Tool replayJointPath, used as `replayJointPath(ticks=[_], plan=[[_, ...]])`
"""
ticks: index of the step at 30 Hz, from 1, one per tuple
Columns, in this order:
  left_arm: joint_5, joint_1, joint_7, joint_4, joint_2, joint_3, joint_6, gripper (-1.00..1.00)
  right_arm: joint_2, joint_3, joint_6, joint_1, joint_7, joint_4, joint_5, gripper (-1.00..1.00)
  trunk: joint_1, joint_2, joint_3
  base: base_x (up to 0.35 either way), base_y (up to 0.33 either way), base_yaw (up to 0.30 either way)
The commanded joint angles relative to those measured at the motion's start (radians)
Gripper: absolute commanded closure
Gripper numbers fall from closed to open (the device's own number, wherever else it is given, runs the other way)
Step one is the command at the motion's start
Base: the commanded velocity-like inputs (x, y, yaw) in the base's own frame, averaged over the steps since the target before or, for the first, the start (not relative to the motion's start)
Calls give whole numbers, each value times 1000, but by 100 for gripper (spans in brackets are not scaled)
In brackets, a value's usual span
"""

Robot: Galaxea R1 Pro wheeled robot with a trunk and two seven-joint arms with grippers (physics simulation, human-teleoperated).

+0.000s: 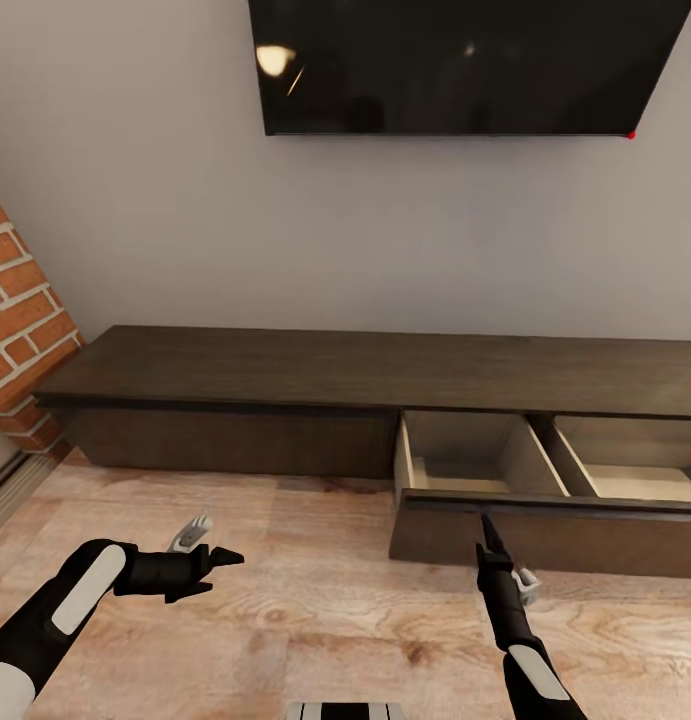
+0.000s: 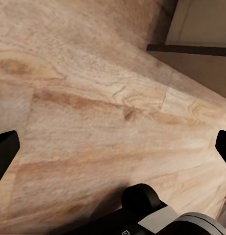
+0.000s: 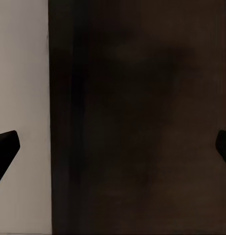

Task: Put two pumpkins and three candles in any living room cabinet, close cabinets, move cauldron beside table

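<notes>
Both grippers have their jaws spread and hold nothing, the right gripper (image 1: pixel 488 528) just before the pulled-out drawer (image 1: pixel 545 535) of the cabinet (image 1: pixel 365 372) along the wall, the left gripper (image 1: pixel 225 557) above the wood floor (image 1: pixel 315 610), under a dark screen (image 1: pixel 465 65).

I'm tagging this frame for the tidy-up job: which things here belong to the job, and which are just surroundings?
Belongs to the job:
- cabinet, its drawer pulled open, nothing visible inside
- right gripper, open, at the drawer front
- left gripper, open, over the floor

Just surroundings:
- TV on the wall
- brick wall
- wood floor
</notes>
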Motion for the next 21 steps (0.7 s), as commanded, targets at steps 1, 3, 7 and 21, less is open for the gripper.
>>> replayJointPath(ticks=[1, 3, 7, 21], plan=[[0, 0, 0, 0, 0, 0, 0, -100, 0, 0, 1, 0, -1, 0, 1, -100, 0, 0, 0, -183, 0, 0], [0, 0, 0, 0, 0, 0, 0, -100, -3, 0, 3, 0, -2, 0, 3, -100, 0, 0, 0, -187, 0, 0], [0, 0, 0, 0, 0, 0, 0, -100, -5, 2, 39, -1, -7, -1, 7, -100, 0, 0, 0, -190, 0, 0], [-1, 0, 3, 1, -6, 3, -1, -100, -11, 67, 330, -4, -482, -13, 0, -100, 0, 0, 0, -130, 0, 0]])
